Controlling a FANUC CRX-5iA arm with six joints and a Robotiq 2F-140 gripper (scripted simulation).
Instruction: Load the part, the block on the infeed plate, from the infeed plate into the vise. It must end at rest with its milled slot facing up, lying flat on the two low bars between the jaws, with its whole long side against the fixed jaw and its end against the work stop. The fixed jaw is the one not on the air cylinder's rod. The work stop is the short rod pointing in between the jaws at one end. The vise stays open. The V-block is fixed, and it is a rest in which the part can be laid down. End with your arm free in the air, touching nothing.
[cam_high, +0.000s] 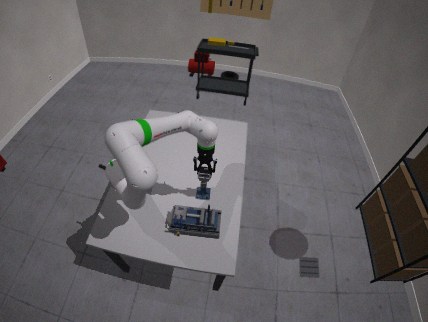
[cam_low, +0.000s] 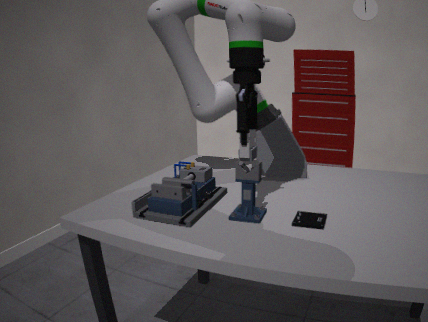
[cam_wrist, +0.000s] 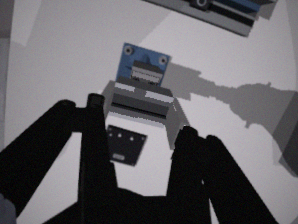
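My gripper (cam_low: 245, 141) points straight down over the V-block (cam_low: 248, 175) and is shut on the part (cam_low: 251, 151), a grey block. In the wrist view the part (cam_wrist: 141, 106) sits between my two black fingers, with a dark slot line along it. The V-block's blue base (cam_wrist: 144, 62) lies right below it. The part hangs just over the V; I cannot tell whether it touches. The black infeed plate (cam_low: 309, 219) lies bare to the right on the table, and it also shows in the wrist view (cam_wrist: 125, 145). The open vise (cam_low: 177, 197) stands to the left of the V-block.
The vise (cam_high: 195, 220) sits near the table's front edge, with the V-block (cam_high: 203, 193) just behind it. A red tool cabinet (cam_low: 324, 114) stands behind the table. A dark cart (cam_high: 226, 70) and brown shelves (cam_high: 400, 215) stand away from the table.
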